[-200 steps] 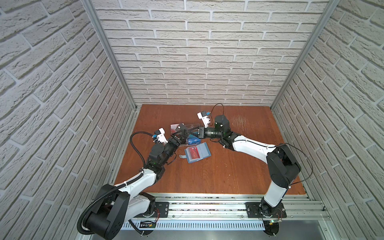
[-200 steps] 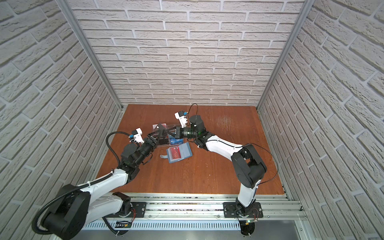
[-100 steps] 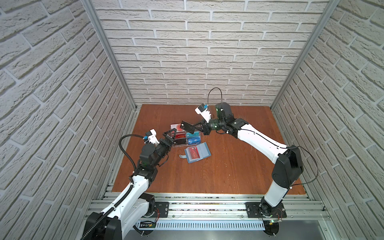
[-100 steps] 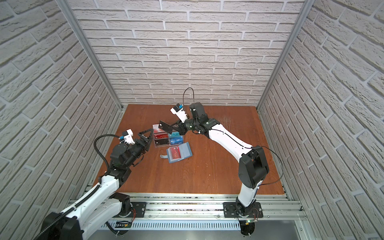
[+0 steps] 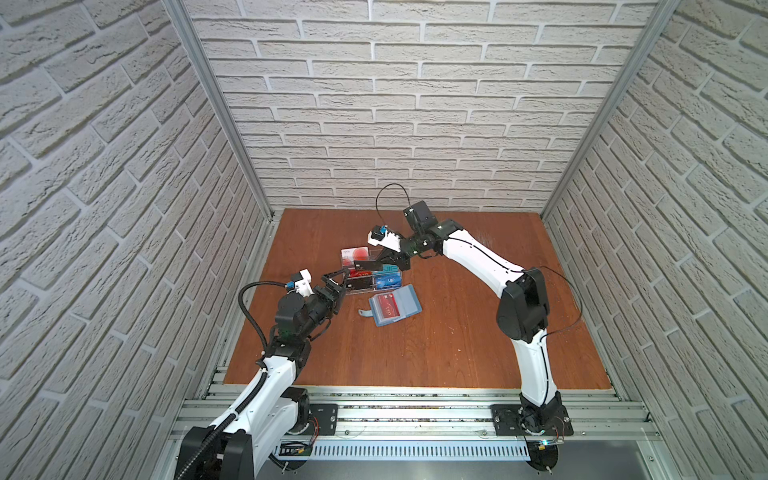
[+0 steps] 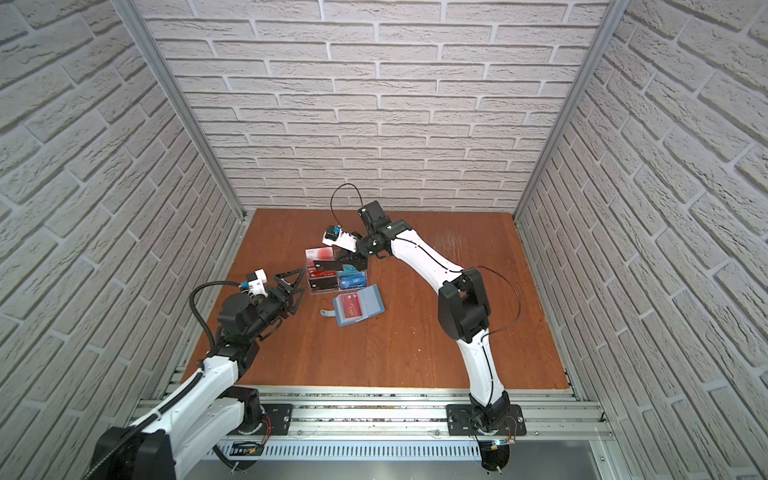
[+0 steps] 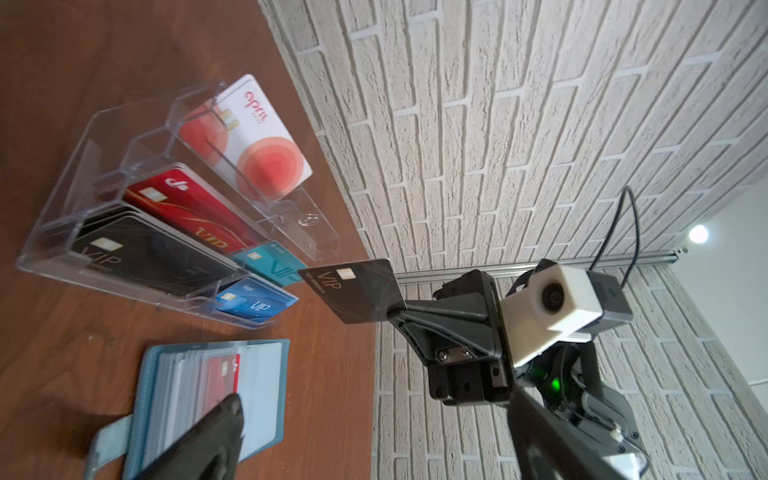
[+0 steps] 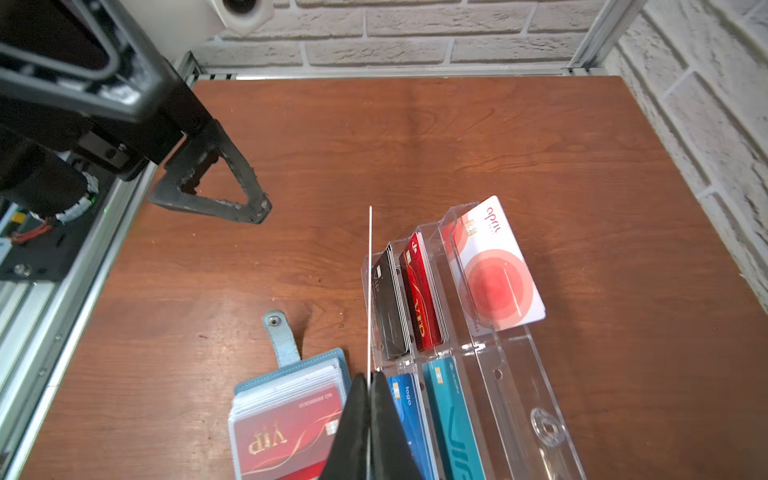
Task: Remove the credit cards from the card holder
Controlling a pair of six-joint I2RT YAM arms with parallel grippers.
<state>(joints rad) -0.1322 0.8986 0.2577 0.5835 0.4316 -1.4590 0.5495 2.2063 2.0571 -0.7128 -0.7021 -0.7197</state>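
Observation:
The slate-blue card holder (image 5: 409, 305) (image 6: 371, 304) (image 7: 266, 374) (image 8: 291, 365) lies open on the wooden table, strap tab to its left. A red credit card (image 5: 384, 309) (image 6: 348, 309) (image 7: 220, 370) (image 8: 282, 440) shows in its top sleeve. My right gripper (image 5: 381, 262) (image 6: 343, 264) (image 7: 390, 309) (image 8: 369, 376) is shut on a black VIP card (image 5: 365, 264) (image 6: 324, 264) (image 7: 353, 291) (image 8: 370, 291), held on edge well above the rack. My left gripper (image 5: 337, 283) (image 6: 297, 286) (image 7: 382, 415) hangs open and empty left of the rack.
A clear acrylic rack (image 5: 376, 286) (image 6: 320, 291) (image 7: 62, 208) (image 8: 519, 374) stands behind the holder with black, red, blue and teal cards in it. A white card with a red circle (image 5: 355, 253) (image 6: 319, 253) (image 7: 257, 141) (image 8: 494, 274) leans in its back compartment. Brick walls close three sides.
The left gripper opened, let go of the black card and drew back to the left. The right gripper kept the card and turned it above the rack.

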